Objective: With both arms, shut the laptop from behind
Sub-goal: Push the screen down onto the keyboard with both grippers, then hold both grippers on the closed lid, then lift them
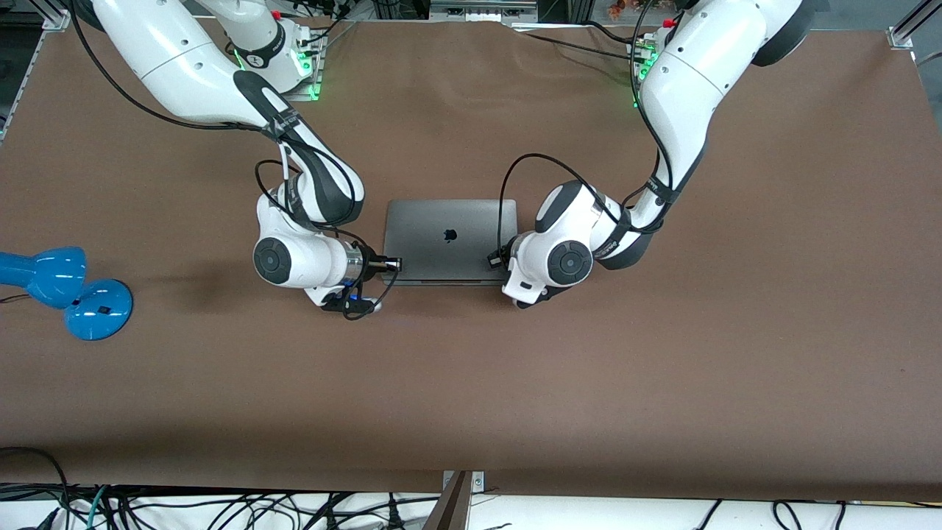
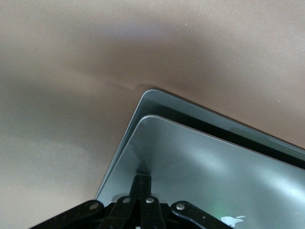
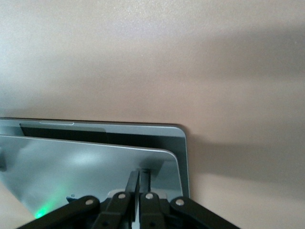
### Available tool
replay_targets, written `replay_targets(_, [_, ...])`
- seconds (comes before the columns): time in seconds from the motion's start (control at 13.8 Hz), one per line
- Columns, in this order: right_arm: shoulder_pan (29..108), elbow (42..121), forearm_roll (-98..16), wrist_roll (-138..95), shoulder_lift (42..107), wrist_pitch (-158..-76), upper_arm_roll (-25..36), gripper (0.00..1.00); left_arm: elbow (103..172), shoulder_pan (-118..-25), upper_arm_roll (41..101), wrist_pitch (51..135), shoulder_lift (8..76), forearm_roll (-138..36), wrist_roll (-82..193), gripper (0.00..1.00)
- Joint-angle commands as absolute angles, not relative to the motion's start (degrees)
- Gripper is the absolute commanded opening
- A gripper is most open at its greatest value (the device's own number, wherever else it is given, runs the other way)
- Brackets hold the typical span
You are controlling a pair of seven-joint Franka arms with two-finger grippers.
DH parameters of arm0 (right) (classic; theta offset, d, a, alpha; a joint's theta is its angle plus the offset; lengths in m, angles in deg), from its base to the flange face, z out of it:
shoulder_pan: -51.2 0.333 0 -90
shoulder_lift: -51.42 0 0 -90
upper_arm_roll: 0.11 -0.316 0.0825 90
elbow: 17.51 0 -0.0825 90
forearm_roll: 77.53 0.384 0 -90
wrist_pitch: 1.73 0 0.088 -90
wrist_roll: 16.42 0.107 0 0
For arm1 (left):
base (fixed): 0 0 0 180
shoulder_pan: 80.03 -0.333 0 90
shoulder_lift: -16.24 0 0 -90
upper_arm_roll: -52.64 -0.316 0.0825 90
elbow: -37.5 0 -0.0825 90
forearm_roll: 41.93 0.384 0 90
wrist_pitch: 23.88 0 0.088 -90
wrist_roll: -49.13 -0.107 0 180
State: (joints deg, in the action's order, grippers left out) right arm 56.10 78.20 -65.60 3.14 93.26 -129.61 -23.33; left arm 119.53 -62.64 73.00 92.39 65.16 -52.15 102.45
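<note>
The space-grey laptop (image 1: pixel 449 221) lies in the middle of the table with its lid almost down and the dark apple logo facing up. Both wrist views show a thin dark gap between the lid (image 2: pixel 205 162) (image 3: pixel 81 162) and the base. My right gripper (image 1: pixel 394 263) is shut and empty, its fingertips (image 3: pixel 143 175) resting on the lid's corner toward the right arm's end. My left gripper (image 1: pixel 494 259) is shut and empty, its fingertips (image 2: pixel 143 179) resting on the lid's corner toward the left arm's end. The keyboard and the screen are hidden.
A blue desk lamp (image 1: pixel 66 291) lies on the brown table (image 1: pixel 471 383) toward the right arm's end, well away from the laptop. Black cables hang off both arms beside the laptop's sides.
</note>
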Motion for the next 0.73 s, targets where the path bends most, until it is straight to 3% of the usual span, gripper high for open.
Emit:
replay_targets(0.0, [57.09, 76.27, -66.37, 2.21, 94.67, -130.14, -22.52, 0.07, 117.13, -61.57, 72.07, 92.75, 66.86, -50.63, 102.92, 0.0])
replay_targets(0.65, [57.18, 75.65, -66.36, 2.04, 96.95, -132.77, -22.52, 0.07, 117.13, -60.69, 71.1, 94.33, 68.18, -49.75, 102.83, 0.0])
